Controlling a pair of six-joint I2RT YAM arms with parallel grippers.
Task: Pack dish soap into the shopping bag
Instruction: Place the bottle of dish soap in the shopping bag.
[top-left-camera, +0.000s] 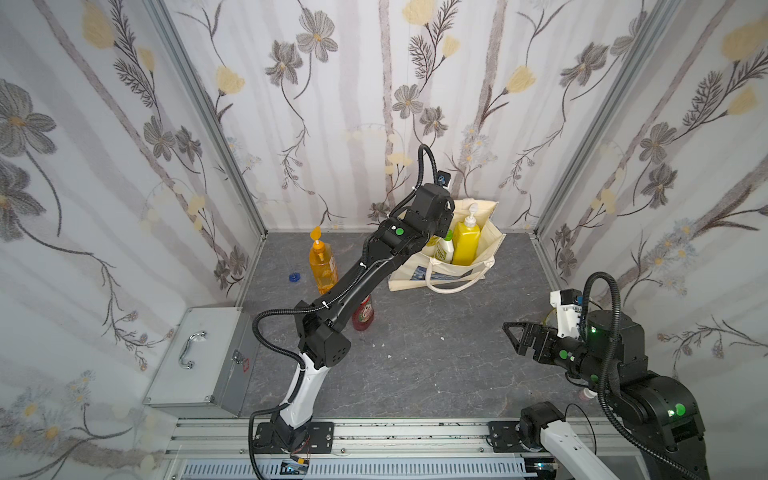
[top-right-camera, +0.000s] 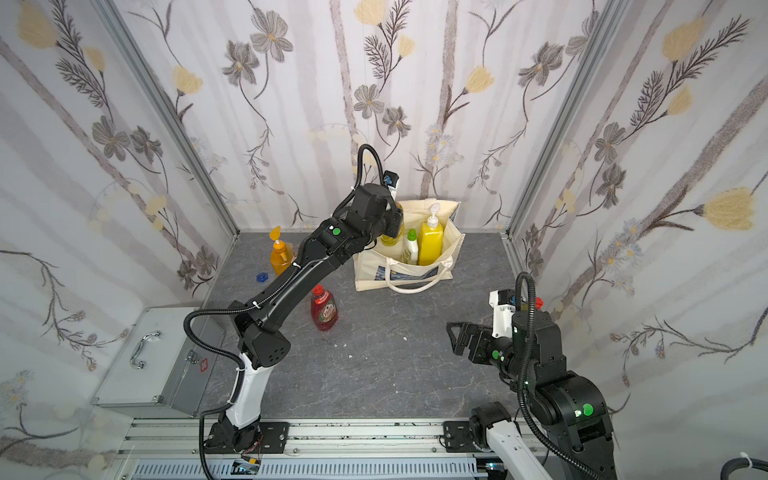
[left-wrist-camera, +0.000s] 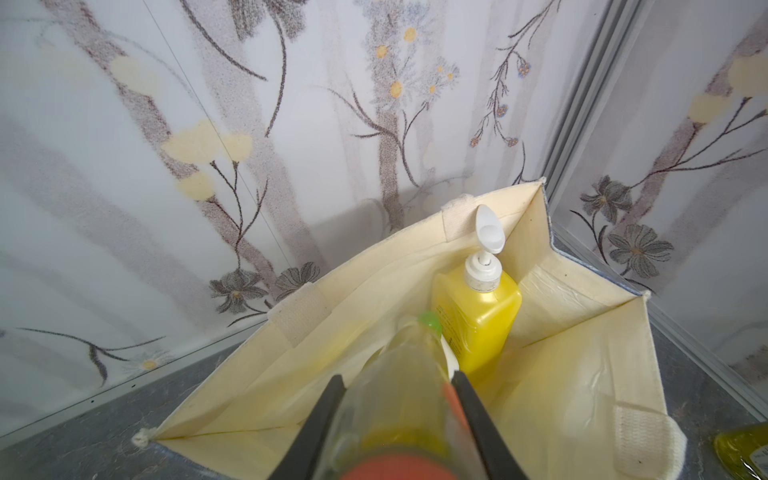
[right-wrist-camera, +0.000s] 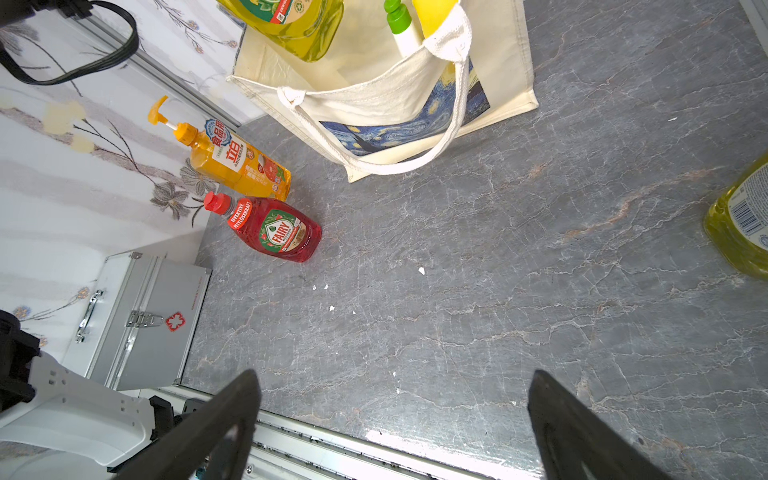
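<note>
Two bottles stand inside the boxy cream canvas shopping bag with the blue swirly print (top-right-camera: 368, 274): a yellow plastic pump bottle (left-wrist-camera: 478, 316) toward its far end and, just beside that, a slim white bottle with a green cap (top-right-camera: 410, 247). A third, a yellow-green clear plastic bottle with a red cap (right-wrist-camera: 291, 37), hangs base-down over the bag's mouth at the end nearest the left arm, with the fingers of the left gripper (left-wrist-camera: 395, 380) clenched on its upper body just below the cap. Its base looks to be at about rim level; whether it has reached the bag's floor cannot be told.

The step in hand is lowering and letting go. I judge it best to keep the bottle upright and bring it straight down into the free space beside the white bottle, clear of the soft rim, and to release only once the base bears on the bag's floor.

Well apart from the bag on the grey marbled desk (right-wrist-camera: 498, 270) wait an orange pump bottle (right-wrist-camera: 237, 166), a red bottle with a red cap (right-wrist-camera: 278, 232) and another yellow-green bottle (right-wrist-camera: 744, 224). The right gripper (right-wrist-camera: 395, 374) hovers with fingers spread wide, grasping nothing
</note>
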